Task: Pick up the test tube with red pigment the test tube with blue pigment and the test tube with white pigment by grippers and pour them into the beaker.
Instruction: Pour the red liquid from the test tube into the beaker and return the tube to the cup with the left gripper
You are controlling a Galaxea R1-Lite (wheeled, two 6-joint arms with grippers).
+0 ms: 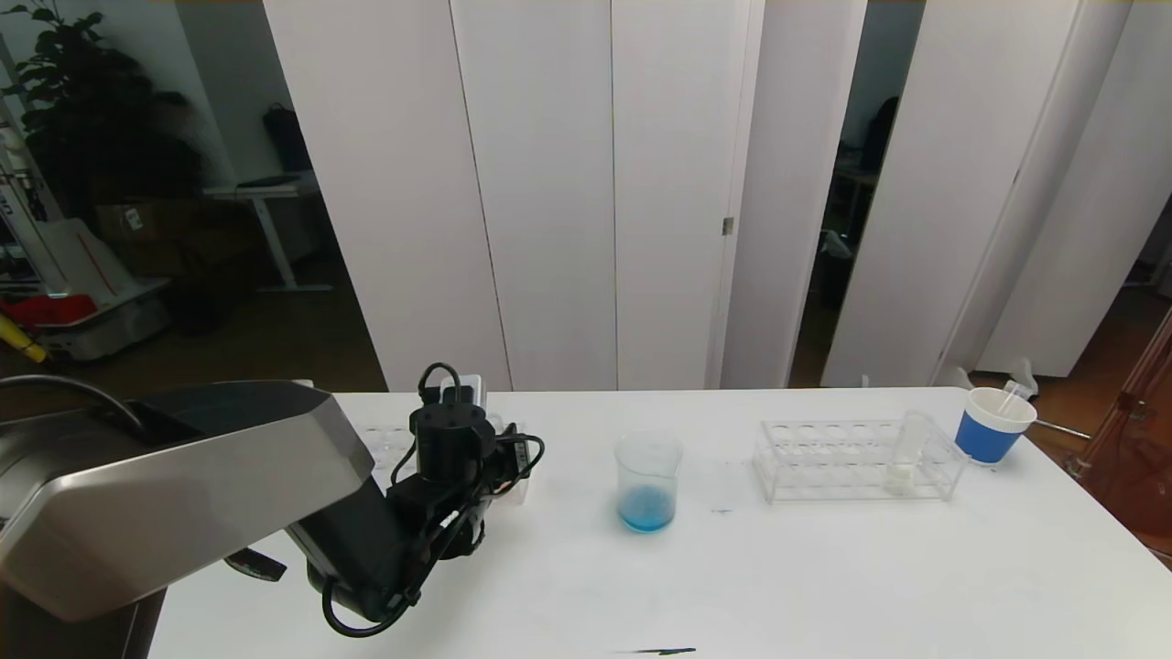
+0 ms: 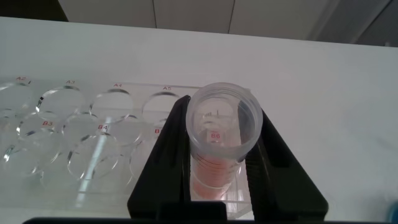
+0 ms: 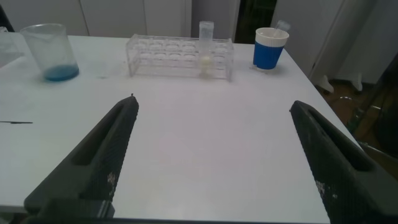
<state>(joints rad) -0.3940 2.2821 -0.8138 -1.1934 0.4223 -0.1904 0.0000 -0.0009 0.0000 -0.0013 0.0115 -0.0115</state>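
Partitions: tall white panels [image 1: 549, 183] behind the tabletop [image 1: 824, 567]
Floor: dark brown
Far left: potted plant [image 1: 82, 101], white desk [image 1: 261, 197]

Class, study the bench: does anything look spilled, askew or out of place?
Nothing looks spilled or broken. The beaker stands upright with blue pigment at its bottom. The test tube with white pigment leans slightly in its rack. A small dark streak marks the table's near edge.

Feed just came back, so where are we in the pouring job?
Blue looks done: blue pigment sits in the beaker. In hand: the left gripper is shut on the red test tube, which stands in the left rack. Left: pouring red, then the white test tube in the right rack; the right gripper hangs open.
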